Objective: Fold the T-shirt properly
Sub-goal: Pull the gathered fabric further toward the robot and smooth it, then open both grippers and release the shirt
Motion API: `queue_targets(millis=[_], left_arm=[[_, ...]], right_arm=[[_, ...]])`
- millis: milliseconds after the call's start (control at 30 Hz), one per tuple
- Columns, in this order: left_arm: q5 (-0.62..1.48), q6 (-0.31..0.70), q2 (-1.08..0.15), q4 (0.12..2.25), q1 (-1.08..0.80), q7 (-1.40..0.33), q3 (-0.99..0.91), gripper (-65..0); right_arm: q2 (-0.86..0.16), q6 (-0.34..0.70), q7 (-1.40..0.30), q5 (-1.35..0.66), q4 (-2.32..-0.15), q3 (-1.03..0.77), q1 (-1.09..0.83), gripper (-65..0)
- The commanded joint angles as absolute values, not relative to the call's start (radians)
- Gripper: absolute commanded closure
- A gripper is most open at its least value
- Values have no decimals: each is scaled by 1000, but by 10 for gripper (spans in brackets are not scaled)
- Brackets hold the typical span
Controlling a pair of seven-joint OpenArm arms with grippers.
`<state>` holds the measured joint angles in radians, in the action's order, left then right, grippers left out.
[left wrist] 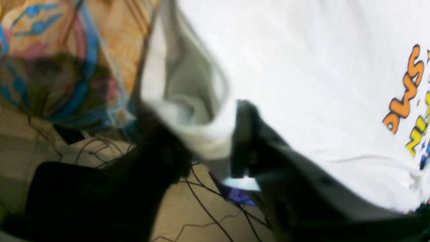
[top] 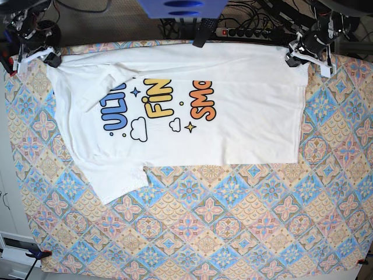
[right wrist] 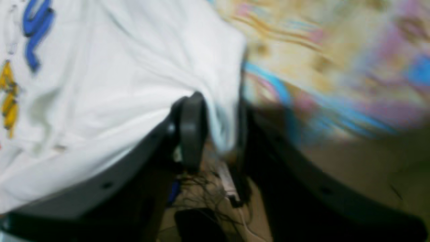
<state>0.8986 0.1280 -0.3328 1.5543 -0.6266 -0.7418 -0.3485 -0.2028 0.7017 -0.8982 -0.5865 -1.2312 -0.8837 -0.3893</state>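
Note:
The white T-shirt (top: pixel 233 134) lies print side up on the patterned cloth, with "ULTRA", "FiNE" and "SMOL" turned sideways. One sleeve (top: pixel 119 181) sticks out toward the near left, and the far left sleeve is folded over the body. My left gripper (top: pixel 293 59) is at the shirt's far right corner, and the left wrist view shows the gripper (left wrist: pixel 208 141) shut on a bunch of white fabric (left wrist: pixel 302 84). My right gripper (top: pixel 51 59) is at the far left corner, and the right wrist view shows the gripper (right wrist: pixel 218 131) pinching the shirt's edge (right wrist: pixel 117 84).
The patterned tablecloth (top: pixel 233 233) covers the table. A power strip and cables (top: pixel 250 32) lie behind the far edge, beside a blue object (top: pixel 180 7). The floor with cables (left wrist: pixel 201 208) shows below the table's edge. A clamp (top: pixel 35 254) sits at the near left corner.

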Motion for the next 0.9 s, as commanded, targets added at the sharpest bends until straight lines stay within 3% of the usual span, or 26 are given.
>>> queue_targets(millis=[0,133,633,700,867], left_arm=[[903,125,-346,1567,-638,-734,-357,-226],[908,125,-346,1567,-654,-733,-361,-273],[909,125,-346,1721,-728,-728,-421,-272],[909,125,-346,1725,-728,-731,-435,-272],[909,125,-340,1728,-728,-733,-498,-272]], right_arm=[[-225,698,-889,-588,-1265,-897,-398,-195],[-225,698,-889,-591,-1328,-897,-424,-197],[-225,698,-883,-587,-1351,-898,-420,-201],[-225,698,-880,-587,-1351,-898,-420,-229],[-225,698,-878,-587,-1353,-937,-420,-403]])
